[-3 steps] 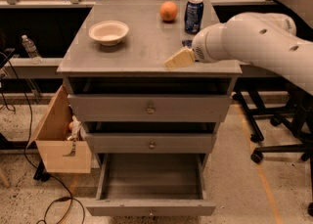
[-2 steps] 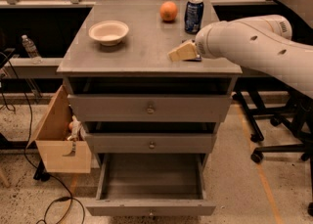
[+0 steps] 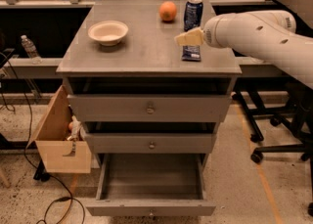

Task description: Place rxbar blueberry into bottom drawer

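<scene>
Hovering just above the rxbar blueberry (image 3: 191,53) on the counter (image 3: 146,54), the tool (image 3: 187,37) sits near the soda can (image 3: 193,12); whether it is clenched or released, I cannot tell. The bottom drawer (image 3: 150,207) stands open.

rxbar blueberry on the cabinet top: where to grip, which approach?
Likely top-down, pinching the rxbar blueberry across its narrow width near the middle. It lies flat on the cabinet top, so no side face offers a hold, only its long edges. The soda can stands close behind it, so avoid coming in from the back. The gripper hovers just above the bar's far end.
</scene>
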Robot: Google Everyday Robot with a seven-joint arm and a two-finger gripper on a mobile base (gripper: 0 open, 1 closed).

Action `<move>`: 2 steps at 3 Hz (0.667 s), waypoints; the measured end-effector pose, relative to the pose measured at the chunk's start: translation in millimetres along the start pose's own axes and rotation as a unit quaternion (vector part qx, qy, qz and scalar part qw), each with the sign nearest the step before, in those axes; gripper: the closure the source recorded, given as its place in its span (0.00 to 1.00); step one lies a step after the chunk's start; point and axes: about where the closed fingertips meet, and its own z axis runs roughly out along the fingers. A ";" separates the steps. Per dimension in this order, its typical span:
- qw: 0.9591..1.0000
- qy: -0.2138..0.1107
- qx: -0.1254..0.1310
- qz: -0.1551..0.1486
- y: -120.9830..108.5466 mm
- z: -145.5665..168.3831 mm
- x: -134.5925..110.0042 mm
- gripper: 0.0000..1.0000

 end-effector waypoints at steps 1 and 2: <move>1.000 0.002 -0.001 -0.003 2.1 0.2 2.0 0.00; 1.000 0.007 0.009 -0.004 5.7 5.6 4.8 0.00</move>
